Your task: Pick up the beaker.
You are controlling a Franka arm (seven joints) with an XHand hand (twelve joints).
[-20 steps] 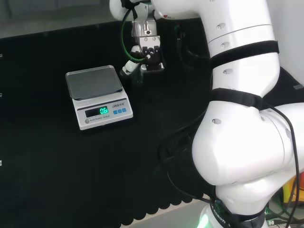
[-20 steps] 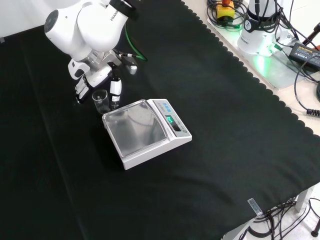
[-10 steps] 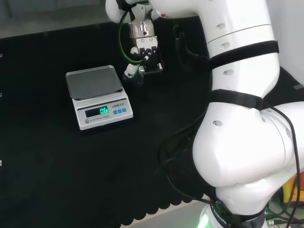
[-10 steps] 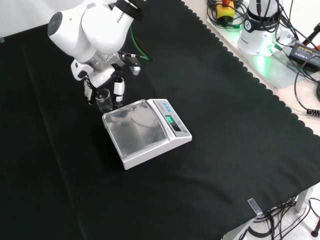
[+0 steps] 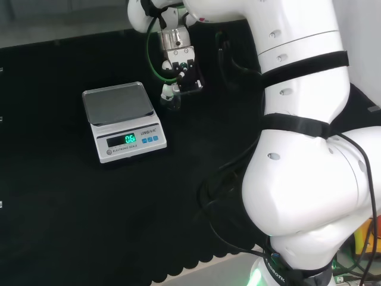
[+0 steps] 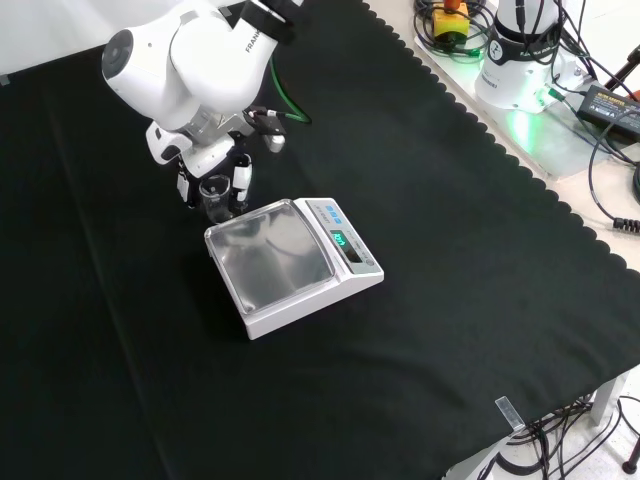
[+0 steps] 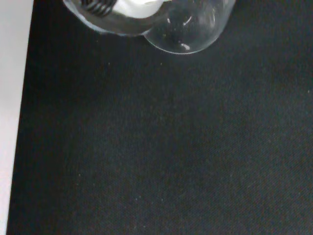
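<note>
One clear beaker point(image 6: 214, 194) is clasped between the curled fingers of the hand point(image 6: 205, 160), just beside the far edge of one scale point(image 6: 292, 263) on the table point(image 6: 450, 250).

- Even, bright room light falls from above; the black cloth point(image 6: 420, 300) swallows nearly all shadow.
- The white arm point(image 5: 297, 119) shines with soft highlights.
- A green glow spills past the cloth's far right corner in the front view.
- Close up, the beaker point(image 7: 188, 24) glints, blurred.
</note>
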